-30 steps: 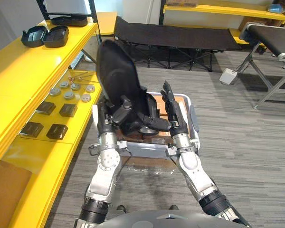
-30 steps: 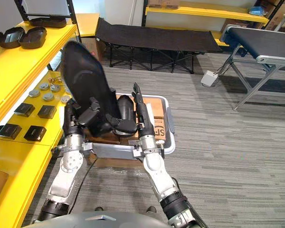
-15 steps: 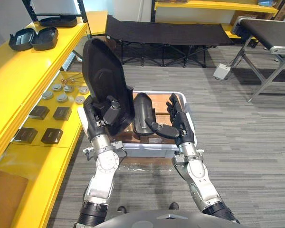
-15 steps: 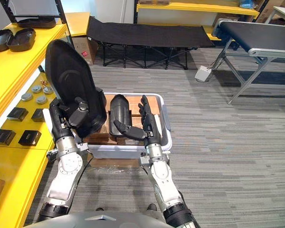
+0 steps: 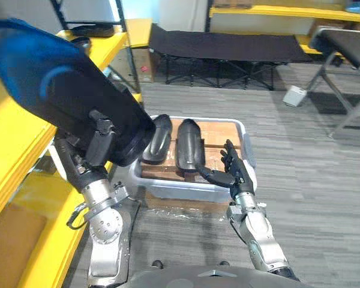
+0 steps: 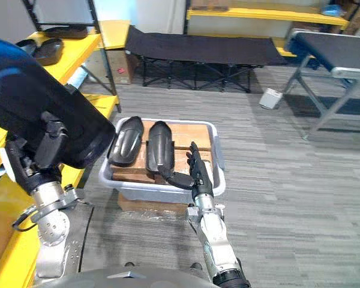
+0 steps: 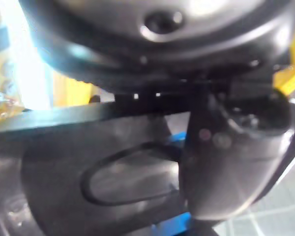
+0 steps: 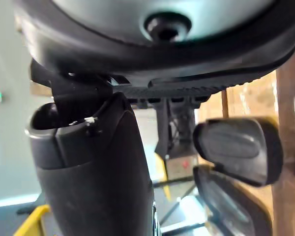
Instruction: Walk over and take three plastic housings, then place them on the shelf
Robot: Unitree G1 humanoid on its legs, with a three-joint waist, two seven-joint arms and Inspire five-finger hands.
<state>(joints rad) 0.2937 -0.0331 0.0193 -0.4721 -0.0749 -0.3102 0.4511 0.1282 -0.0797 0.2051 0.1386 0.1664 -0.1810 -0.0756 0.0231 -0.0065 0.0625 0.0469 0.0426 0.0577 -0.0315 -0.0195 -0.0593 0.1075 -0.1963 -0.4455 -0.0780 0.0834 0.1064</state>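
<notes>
At upper left, we note the left hand (image 5: 99, 143) clamped on one plastic housing (image 5: 60, 90), now swung from centre toward the shelf (image 5: 6, 147). Right hand (image 5: 234, 171) hangs slack-fingered by two housings (image 5: 189, 144) awaiting collection in the bin (image 5: 250, 157).

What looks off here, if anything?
Nothing is spilled or broken. The left hand grips a large black housing, tilted and held high beside the yellow shelf. Two more housings lie side by side in the grey bin. The right hand is open at the bin's near rim.
</notes>
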